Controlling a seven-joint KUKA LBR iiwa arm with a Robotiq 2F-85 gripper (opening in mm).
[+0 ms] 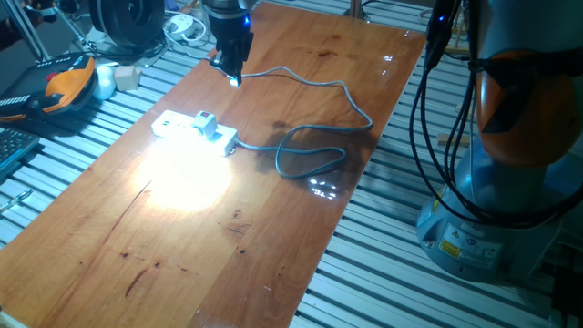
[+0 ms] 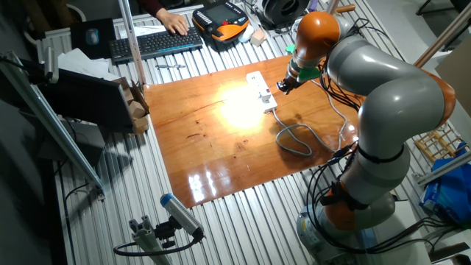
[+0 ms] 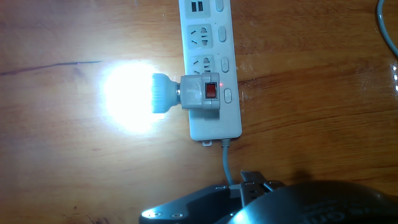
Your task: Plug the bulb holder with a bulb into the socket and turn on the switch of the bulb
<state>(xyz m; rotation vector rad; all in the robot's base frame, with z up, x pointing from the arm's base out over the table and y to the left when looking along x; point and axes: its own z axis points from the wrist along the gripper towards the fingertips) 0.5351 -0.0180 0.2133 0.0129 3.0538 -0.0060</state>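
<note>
The white power strip (image 1: 173, 125) lies on the wooden board, also in the other fixed view (image 2: 257, 82) and the hand view (image 3: 208, 25). The white bulb holder (image 3: 202, 91) is plugged into its end outlet, its red switch facing up; it also shows in one fixed view (image 1: 206, 123). The bulb (image 3: 127, 96) sticks out sideways over the wood and glows brightly, so its outline is washed out. My gripper (image 1: 231, 75) hangs above the board behind the strip, apart from the holder, fingers together and empty. It also shows in the hand view (image 3: 254, 182).
The strip's grey cable (image 1: 314, 159) loops across the board towards the right. An orange and black pendant (image 1: 68, 82) and a keyboard (image 2: 154, 43) with a person's hand (image 2: 175, 23) lie beyond the board. A cardboard box (image 2: 136, 107) stands at the board's edge.
</note>
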